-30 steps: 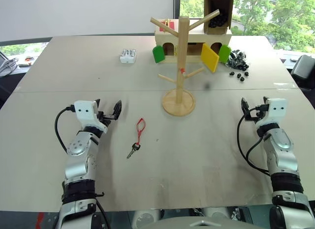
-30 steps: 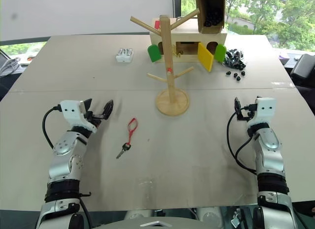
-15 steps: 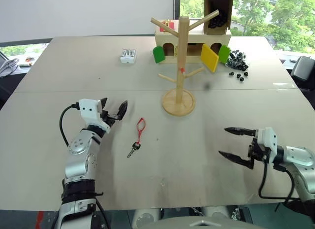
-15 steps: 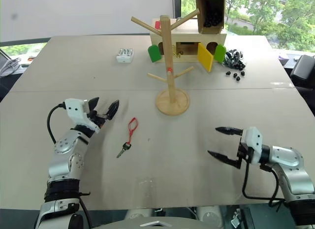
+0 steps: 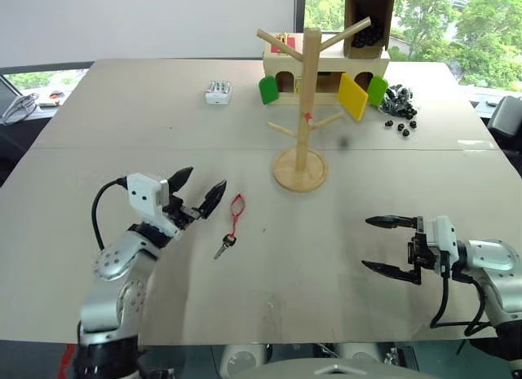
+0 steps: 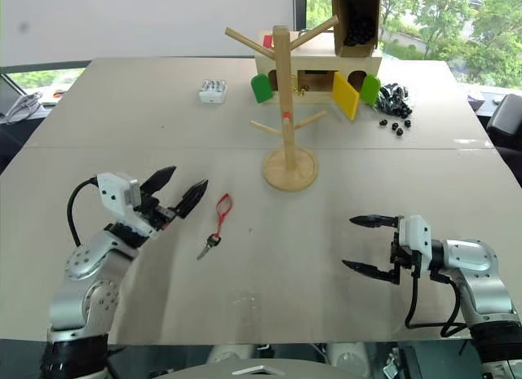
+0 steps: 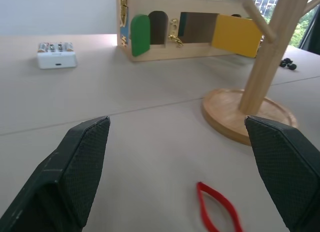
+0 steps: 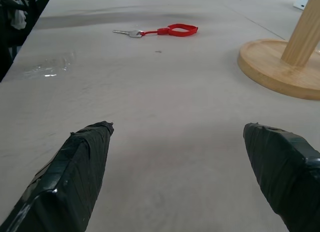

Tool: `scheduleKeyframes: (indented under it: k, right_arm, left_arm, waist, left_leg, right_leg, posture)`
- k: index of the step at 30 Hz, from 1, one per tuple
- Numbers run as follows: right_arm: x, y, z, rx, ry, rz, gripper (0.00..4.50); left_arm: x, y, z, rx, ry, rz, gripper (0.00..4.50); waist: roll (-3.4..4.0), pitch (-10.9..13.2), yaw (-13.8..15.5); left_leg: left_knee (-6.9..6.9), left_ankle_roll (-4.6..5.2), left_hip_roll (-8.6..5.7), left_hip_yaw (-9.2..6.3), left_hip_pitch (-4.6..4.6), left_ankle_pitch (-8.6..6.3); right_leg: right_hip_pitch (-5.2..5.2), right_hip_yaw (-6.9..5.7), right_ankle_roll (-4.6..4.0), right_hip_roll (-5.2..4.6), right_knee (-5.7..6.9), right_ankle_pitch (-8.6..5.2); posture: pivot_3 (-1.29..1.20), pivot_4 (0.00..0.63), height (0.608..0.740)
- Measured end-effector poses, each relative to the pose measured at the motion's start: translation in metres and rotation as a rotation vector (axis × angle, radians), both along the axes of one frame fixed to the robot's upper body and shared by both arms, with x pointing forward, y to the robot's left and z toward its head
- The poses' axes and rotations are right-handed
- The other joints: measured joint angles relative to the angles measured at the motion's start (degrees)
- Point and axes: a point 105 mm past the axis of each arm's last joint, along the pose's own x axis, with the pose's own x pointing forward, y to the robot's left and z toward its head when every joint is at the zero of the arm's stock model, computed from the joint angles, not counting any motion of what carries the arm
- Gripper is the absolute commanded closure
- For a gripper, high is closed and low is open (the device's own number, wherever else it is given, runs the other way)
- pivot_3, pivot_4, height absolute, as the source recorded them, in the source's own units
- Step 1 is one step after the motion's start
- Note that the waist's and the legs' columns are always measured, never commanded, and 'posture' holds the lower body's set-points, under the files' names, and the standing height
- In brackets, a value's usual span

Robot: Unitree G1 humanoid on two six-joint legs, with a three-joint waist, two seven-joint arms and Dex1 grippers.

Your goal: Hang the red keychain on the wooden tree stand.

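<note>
We see the table [image 5: 98, 110], then the wooden tree stand [image 5: 303, 110] beyond both grippers. Our left gripper [image 5: 197, 193] gapes wide and empty just beside the red keychain [image 5: 231, 224]; our right gripper [image 5: 382, 244], equally spread, holds nothing.

Counter between left claw [image 5: 198, 191] and right claw [image 5: 390, 245], both spread wide, only the red keychain lying between them; red keychain [image 5: 231, 224] flat on the counter just beside the left claw's tips, open surface all round it; wooden tree stand [image 5: 303, 110] upright beyond the keychain, pegs angled out to both sides, open counter around its disc base; behind it the wooden house-shaped box [image 5: 325, 69] closes off the far approach; small white case [image 5: 218, 92] and black loose parts [image 5: 399, 112] well apart at the far edge.
</note>
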Motion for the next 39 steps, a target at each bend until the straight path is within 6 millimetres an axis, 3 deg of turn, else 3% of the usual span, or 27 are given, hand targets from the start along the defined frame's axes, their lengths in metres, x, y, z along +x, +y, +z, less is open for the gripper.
scheduleKeyframes:
  k: [10, 27, 39]
  right_arm:
    - [0.006, 0.002, -0.006, 0.001, -0.03, -0.047, 0.0]
    - [0.005, 0.002, -0.004, 0.006, -0.038, -0.054, 0.0]
    - [0.005, 0.001, -0.004, 0.009, -0.045, -0.063, 0.0]
  left_arm:
    - [-0.036, -0.028, -0.02, 0.066, 0.22, 0.038, 0.06]
    - [-0.026, -0.028, -0.058, 0.097, 0.389, 0.251, 0.06]
    - [-0.014, -0.03, -0.059, 0.093, 0.372, 0.259, 0.06]
  waist:
    - [0.0, 0.0, 0.1]
    - [0.01, 0.0, 0.1]
    - [0.08, 0.0, 0.2]
  left_leg:
    - [0.02, 0.2, -0.02, -0.16, 0.02, -0.12]
    - [0.04, 0.2, -0.04, -0.21, 0.01, -0.12]
    - [0.11, 0.21, -0.04, -0.27, 0.04, -0.12]
  right_leg:
    - [0.08, 0.07, -0.02, 0.03, 0.0, -0.01]
    - [0.11, 0.01, -0.03, 0.05, -0.01, -0.01]
    - [0.2, -0.05, -0.03, 0.04, 0.0, -0.01]
  posture:
    - [0.0, 0.15, 0.74]
    - [0.0, 0.15, 0.74]
    - [0.0, 0.15, 0.74]
